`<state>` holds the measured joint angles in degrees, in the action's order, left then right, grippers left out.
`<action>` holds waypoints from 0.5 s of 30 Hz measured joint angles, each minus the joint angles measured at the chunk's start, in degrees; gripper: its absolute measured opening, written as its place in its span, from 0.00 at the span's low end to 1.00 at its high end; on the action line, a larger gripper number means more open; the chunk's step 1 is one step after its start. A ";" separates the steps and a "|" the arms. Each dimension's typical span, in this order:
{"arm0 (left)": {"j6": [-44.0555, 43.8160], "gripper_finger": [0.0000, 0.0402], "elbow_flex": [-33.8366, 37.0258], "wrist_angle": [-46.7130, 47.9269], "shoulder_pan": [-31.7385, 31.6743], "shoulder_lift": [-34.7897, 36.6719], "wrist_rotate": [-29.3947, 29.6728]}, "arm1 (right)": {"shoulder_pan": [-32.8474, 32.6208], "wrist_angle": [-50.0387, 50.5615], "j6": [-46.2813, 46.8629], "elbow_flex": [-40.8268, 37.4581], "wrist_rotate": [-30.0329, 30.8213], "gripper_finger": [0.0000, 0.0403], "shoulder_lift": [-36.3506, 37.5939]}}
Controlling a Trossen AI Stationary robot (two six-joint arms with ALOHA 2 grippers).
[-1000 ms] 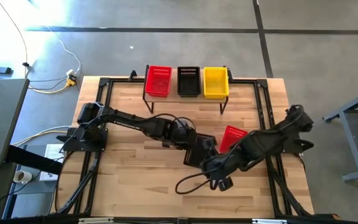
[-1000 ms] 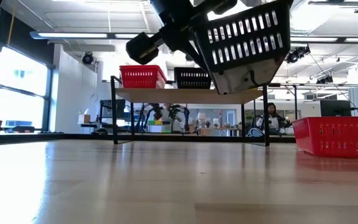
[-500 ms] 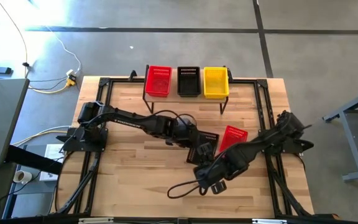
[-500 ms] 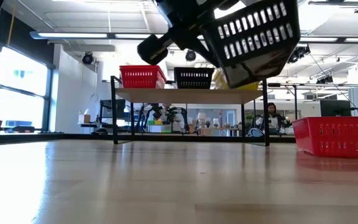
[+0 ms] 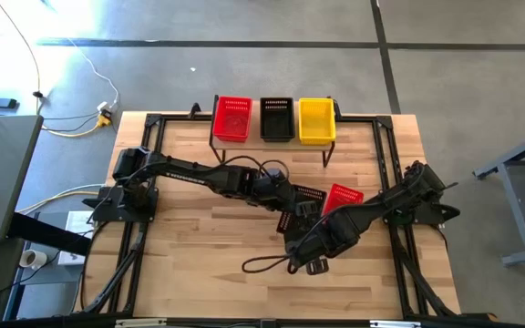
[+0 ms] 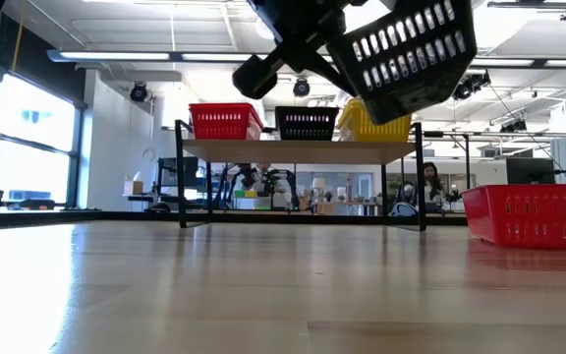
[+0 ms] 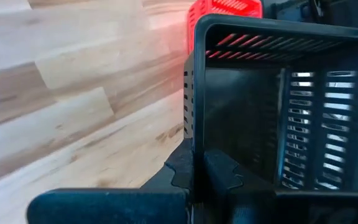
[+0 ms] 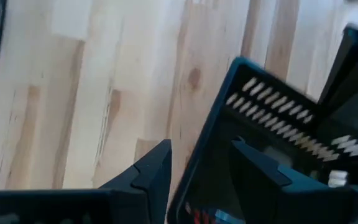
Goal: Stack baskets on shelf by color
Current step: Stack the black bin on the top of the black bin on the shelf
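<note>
My left gripper (image 5: 294, 205) is shut on a black mesh basket (image 5: 310, 199), carried high over the table's middle (image 6: 411, 49). My right gripper (image 5: 297, 246) is open just near of it. In the right wrist view its fingers (image 8: 154, 168) frame the basket's corner (image 8: 272, 118) without touching. A red basket (image 5: 343, 196) stands on the table to the right. The shelf (image 5: 272, 143) at the far edge carries a red (image 5: 233, 118), a black (image 5: 276, 118) and a yellow basket (image 5: 316, 120) side by side. My left gripper (image 7: 197, 171) holds the black basket by one side wall (image 7: 194, 124), one finger inside (image 7: 225, 174) and one outside. The fingers reach in from the table's left. The basket is lifted clear of the table and hangs tilted (image 6: 411, 49).
The black frame rails (image 5: 153, 182) run along the table's sides. A cable loop (image 5: 267, 266) from the right arm hangs over the wood near the front. Bare wood shows on the left half (image 5: 199, 237). A person sits in the room beyond (image 6: 427, 185).
My left gripper has carried the black basket up and toward the table's far right, closer to the red basket, tipping it further. My right arm has lowered its gripper and stayed close to the basket.
</note>
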<state>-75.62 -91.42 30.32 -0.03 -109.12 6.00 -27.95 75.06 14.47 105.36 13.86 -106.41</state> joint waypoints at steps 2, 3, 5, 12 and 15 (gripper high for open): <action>0.81 0.00 0.00 0.14 -0.09 0.10 0.04 | 0.27 0.99 1.34 0.00 -0.97 0.36 -0.04; 1.16 0.00 0.00 0.29 -0.11 0.14 0.09 | 0.37 0.84 1.93 0.00 -1.48 0.36 -0.04; 1.70 0.00 0.00 0.33 -0.33 0.18 -0.07 | 0.38 0.35 3.42 0.00 -2.16 0.36 0.00; 3.96 0.00 0.00 -0.80 -0.84 0.48 -2.34 | 0.38 1.05 7.98 -0.11 -4.75 0.36 -0.02; 4.80 0.00 -0.40 -5.12 -0.90 1.00 -4.67 | 0.57 0.99 8.70 -0.37 -6.33 0.36 -0.54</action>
<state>-70.82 -91.82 25.20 -0.92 -108.12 1.33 -27.38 76.05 23.18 104.99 7.53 -106.96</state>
